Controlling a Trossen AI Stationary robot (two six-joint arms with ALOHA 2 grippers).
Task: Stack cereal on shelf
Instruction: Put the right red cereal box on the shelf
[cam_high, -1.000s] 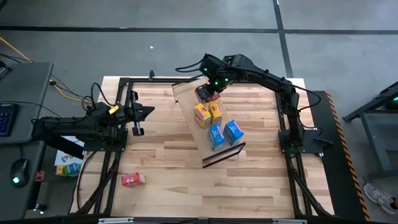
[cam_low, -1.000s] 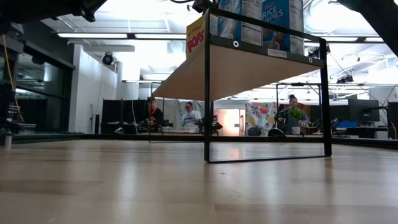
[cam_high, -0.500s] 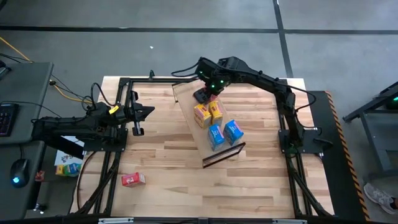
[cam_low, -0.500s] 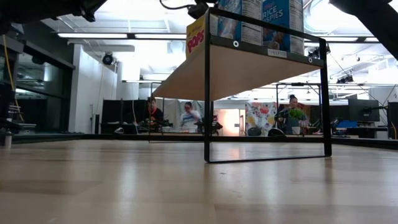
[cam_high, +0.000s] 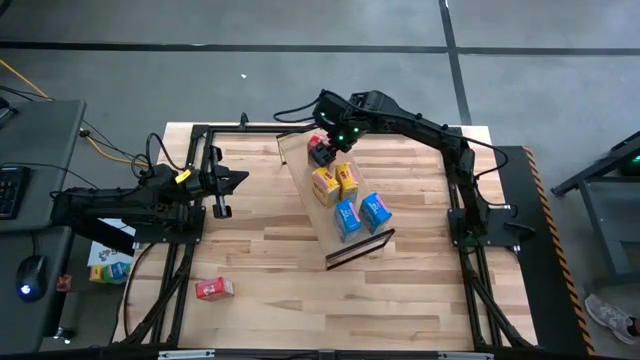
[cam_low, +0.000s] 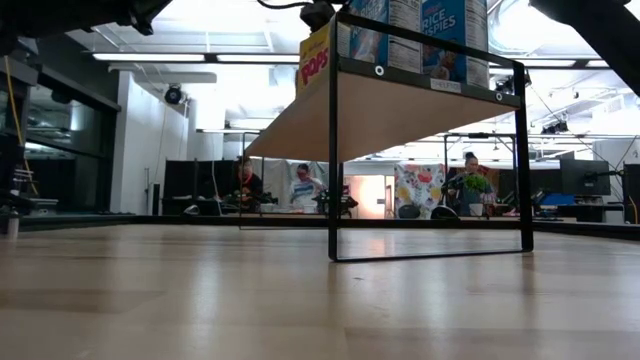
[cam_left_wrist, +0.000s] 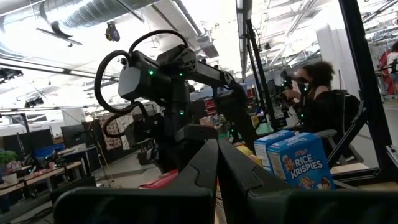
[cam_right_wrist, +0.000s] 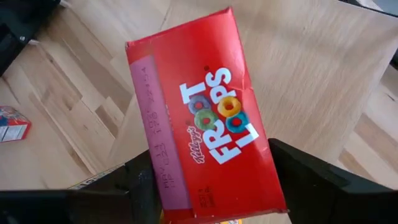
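Releasing red Froot Loops box (cam_right_wrist: 205, 118) onto shelf (cam_high: 300, 152); right gripper (cam_high: 322, 150) spread wide, straddling it, grip apparently off. Next: lift clear, fetch remaining red box (cam_high: 213, 288).

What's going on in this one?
The robot is stacking small cereal boxes on a wooden shelf. Two yellow boxes and two blue boxes already stand on it. The right gripper is at the shelf's far end with a red box between its open fingers, apparently setting it down behind the yellow pair. Another red box lies on the table near the front left. The left gripper waits shut over the table's left side, holding nothing.
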